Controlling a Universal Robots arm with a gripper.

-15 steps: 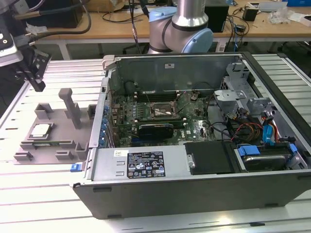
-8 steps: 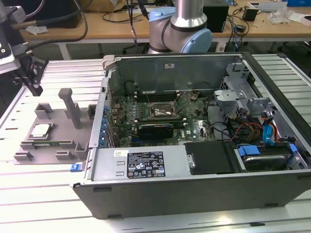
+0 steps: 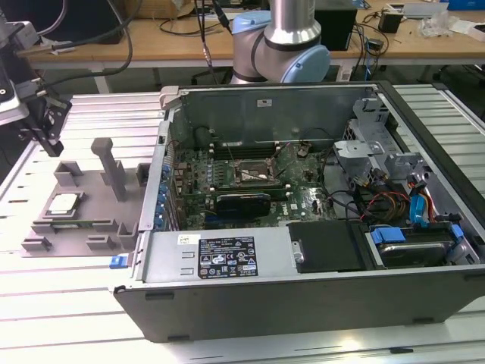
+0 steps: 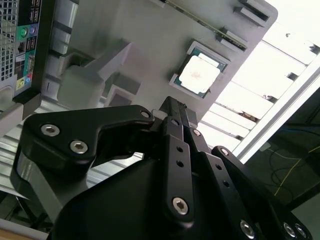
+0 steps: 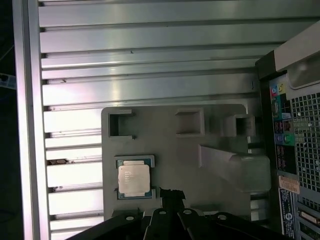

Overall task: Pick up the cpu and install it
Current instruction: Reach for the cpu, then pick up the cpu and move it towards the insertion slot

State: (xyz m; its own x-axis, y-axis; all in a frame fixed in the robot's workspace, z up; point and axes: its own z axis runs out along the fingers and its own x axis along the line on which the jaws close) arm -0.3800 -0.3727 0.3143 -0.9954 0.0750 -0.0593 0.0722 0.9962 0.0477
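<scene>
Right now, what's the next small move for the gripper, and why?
Probably shift the gripper across until it is centred above the cpu. The cpu lies untouched in its pocket on the grey tray, and the shut gripper is offset beside it.

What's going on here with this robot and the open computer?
The robot arm's gripper, shut and empty, hangs above the grey tray, close to the cpu. The cpu lies in its seat on the tray, not yet picked up. The open computer case stands beside the tray, on the exterior view's right.
</scene>
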